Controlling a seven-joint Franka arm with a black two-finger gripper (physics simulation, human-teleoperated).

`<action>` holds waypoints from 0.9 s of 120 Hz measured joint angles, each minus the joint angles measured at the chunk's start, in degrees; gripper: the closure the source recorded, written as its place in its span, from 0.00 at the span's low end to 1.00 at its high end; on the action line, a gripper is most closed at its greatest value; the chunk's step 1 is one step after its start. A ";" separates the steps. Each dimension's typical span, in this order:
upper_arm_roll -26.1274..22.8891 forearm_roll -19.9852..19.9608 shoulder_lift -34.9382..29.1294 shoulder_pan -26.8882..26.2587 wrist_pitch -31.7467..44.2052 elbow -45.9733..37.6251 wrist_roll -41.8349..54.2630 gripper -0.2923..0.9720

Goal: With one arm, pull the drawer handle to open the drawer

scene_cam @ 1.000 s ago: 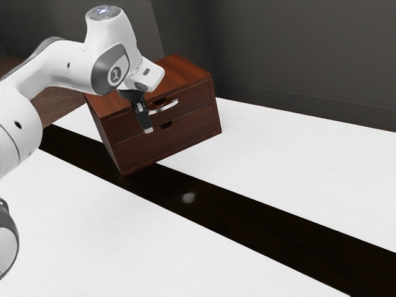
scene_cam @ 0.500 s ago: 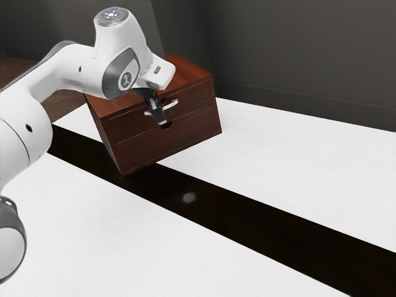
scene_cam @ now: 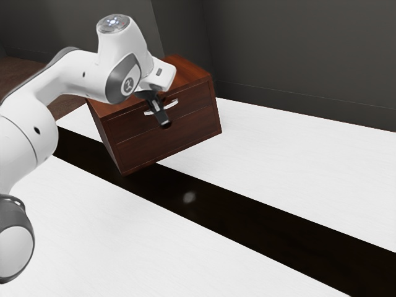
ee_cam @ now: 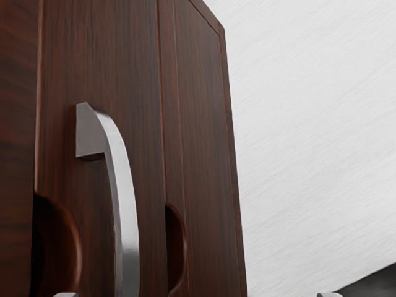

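A dark wooden cabinet (scene_cam: 162, 141) with two drawers stands tilted at the back of the white table. The upper drawer (scene_cam: 197, 98) carries a curved silver handle (scene_cam: 174, 103), which shows close up as a bar (ee_cam: 117, 204) in the wrist view. Its front lies flush with the lower drawer (ee_cam: 201, 154). My black gripper (scene_cam: 162, 117) is right at the handle's middle, open. Two fingertips (ee_cam: 67, 294) show far apart at the wrist view's lower edge, and the handle runs between them, close to one. I cannot tell whether either touches it.
A wide black band (scene_cam: 247, 216) crosses the white table (scene_cam: 297, 161) diagonally in front of the cabinet. Dark walls stand behind. A brown surface (scene_cam: 25, 74) lies at the exterior view's upper left, behind my arm.
My hand has moved toward the exterior view's right and in against the upper drawer's front, from beside the handle's end to its middle. The cabinet and drawers have not moved.
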 joint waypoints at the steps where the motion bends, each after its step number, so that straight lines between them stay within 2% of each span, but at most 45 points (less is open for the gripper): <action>1: 0.01 0.01 0.11 0.01 0.03 0.08 -0.08 0.39; 32: -0.34 0.03 0.93 -0.19 0.51 -0.16 -2.11 0.28; 60: -0.81 -0.07 0.95 -0.21 0.98 -1.05 -3.37 0.40; 108: -1.33 0.43 0.29 -0.43 1.44 -2.66 -4.69 0.39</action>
